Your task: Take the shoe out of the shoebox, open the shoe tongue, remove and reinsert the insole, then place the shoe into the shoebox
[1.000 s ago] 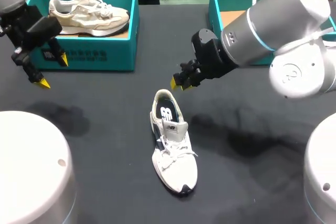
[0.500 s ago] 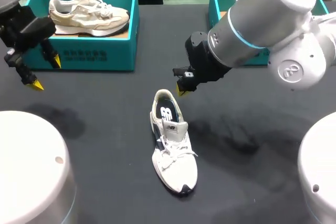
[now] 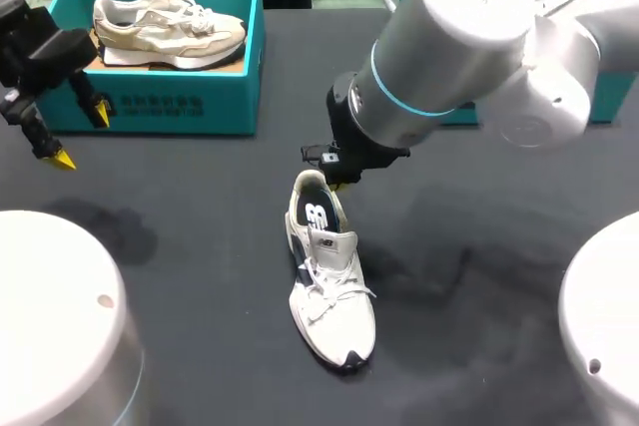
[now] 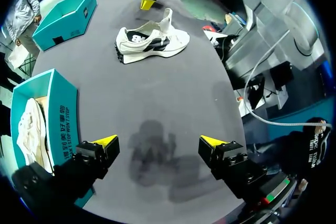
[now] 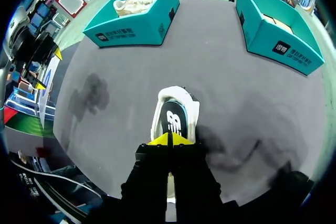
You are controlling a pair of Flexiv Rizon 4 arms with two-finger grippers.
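The white shoe (image 3: 329,276) is laid on the table (image 3: 200,246), and over its heel the right gripper (image 5: 169,140) is held pinched together, empty. Farther off, the left gripper (image 4: 158,141) is spread wide and empty by the teal shoebox (image 3: 170,107)

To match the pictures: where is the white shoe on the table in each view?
Head view: white shoe mid-table, heel beside the right pincer.
Left wrist view: shoe far ahead of the left pincer.
Right wrist view: shoe directly ahead of the right pincer.
Landmark: teal shoebox holding a beige shoe.
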